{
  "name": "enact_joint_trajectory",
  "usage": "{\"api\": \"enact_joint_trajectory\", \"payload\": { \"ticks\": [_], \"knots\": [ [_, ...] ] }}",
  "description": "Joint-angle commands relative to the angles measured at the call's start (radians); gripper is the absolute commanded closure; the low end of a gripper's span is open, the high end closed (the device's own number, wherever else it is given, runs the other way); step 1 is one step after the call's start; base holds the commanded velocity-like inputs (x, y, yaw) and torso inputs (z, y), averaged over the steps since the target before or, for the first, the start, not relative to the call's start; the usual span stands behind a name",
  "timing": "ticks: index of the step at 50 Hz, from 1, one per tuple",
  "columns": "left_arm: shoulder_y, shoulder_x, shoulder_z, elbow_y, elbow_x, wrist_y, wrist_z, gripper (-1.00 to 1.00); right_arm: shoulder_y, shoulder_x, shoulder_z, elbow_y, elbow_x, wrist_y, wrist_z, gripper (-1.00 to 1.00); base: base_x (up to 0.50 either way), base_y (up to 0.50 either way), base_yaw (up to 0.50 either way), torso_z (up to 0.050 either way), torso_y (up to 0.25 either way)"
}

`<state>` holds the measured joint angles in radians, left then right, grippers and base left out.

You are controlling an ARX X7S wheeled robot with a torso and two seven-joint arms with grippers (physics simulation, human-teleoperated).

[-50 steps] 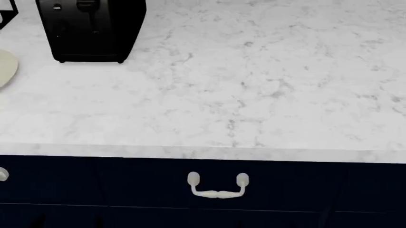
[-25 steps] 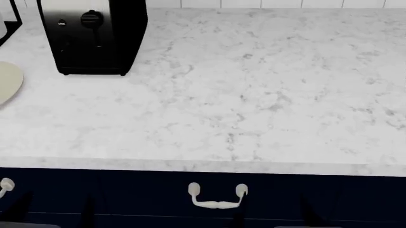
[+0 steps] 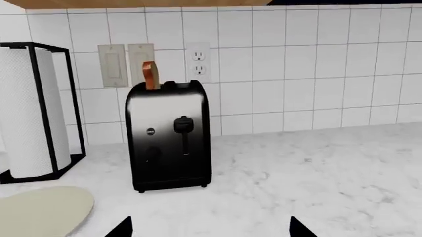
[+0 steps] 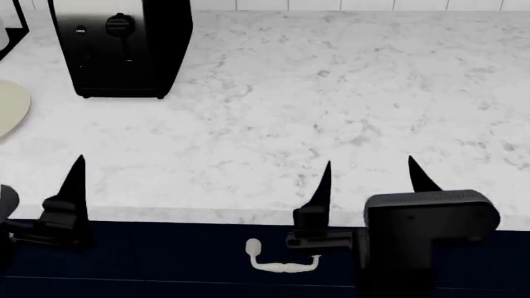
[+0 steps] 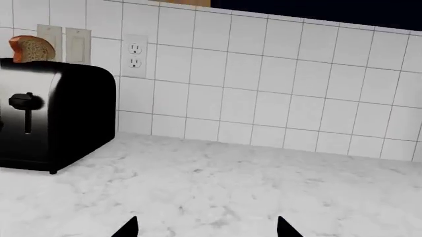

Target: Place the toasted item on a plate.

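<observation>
Both grippers have risen into head view, the left gripper [image 4: 37,186] and right gripper [image 4: 368,180] spread wide, holding nothing. Ahead of the left gripper, the toasted item [image 3: 151,75] stands in the toaster [image 3: 168,136], the plate [image 3: 43,210] beside it.

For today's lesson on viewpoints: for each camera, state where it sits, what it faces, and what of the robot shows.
Head view: up high, looking down on the countertop; both open grippers show, left gripper, right gripper.
Left wrist view: low, facing the toaster, bread slice, plate; fingertips show.
Right wrist view: low, facing the tiled wall; fingertips show.
All share the toaster.
</observation>
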<state>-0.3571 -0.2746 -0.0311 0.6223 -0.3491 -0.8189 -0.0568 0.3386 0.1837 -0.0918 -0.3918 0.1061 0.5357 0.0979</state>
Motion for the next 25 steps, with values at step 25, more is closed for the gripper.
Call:
{"api": "enact_joint_trajectory", "payload": {
  "ticks": [25],
  "knots": [
    [-0.868, 0.03, 0.093, -0.487, -0.046, -0.404, -0.048, -1.0, 0.815, 0.079, -0.052, 0.28, 0.032, 0.457, -0.102, -1.0, 0.0, 0.0, 0.0, 0.033, 0.0]
  ]
}}
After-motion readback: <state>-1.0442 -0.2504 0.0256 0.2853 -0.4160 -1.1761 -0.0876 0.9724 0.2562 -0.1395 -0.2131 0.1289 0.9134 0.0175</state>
